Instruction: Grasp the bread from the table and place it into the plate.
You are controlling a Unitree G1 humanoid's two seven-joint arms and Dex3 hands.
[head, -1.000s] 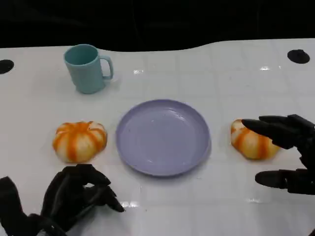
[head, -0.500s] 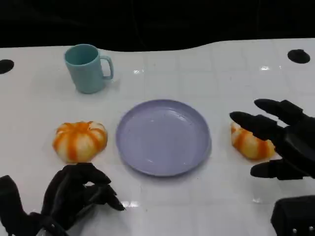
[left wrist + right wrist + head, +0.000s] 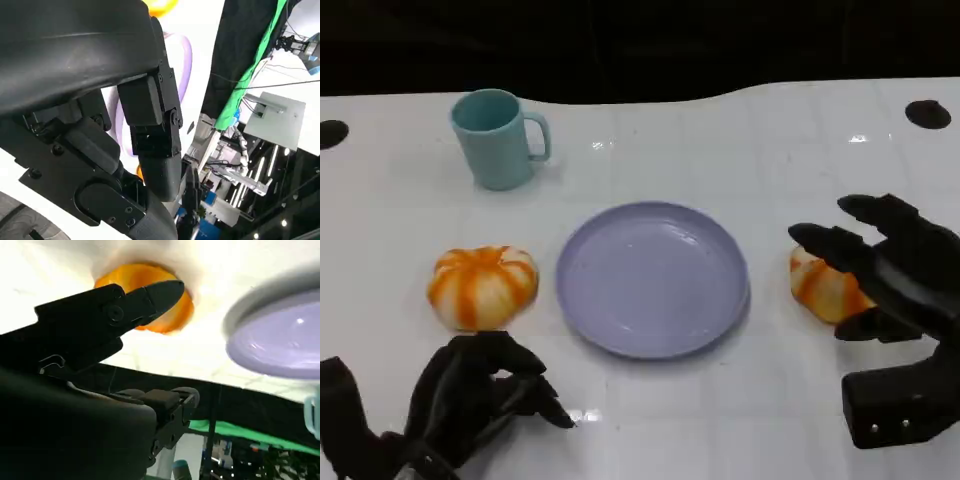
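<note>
A lilac plate [image 3: 650, 278] lies mid-table. One orange-and-white striped bread [image 3: 482, 285] sits left of it, a second bread [image 3: 823, 287] sits right of it. My right hand [image 3: 890, 272] hovers over the right bread with fingers spread, long fingers above its top and the thumb at its near side; it does not grip the bread. In the right wrist view a finger [image 3: 105, 315] reaches across that bread [image 3: 167, 315], with the plate [image 3: 280, 335] beyond. My left hand [image 3: 470, 400] hovers near the front edge, fingers curled in on nothing, below the left bread.
A teal mug [image 3: 498, 138] stands at the back left, handle to the right. Black round holes [image 3: 927, 114] mark the table's far corners. The white table's far edge meets a dark background. Open tabletop lies between plate and front edge.
My right hand has moved left and forward over the right bread, and its forearm has come into the lower right corner. The left hand, both breads and plate have not moved.
</note>
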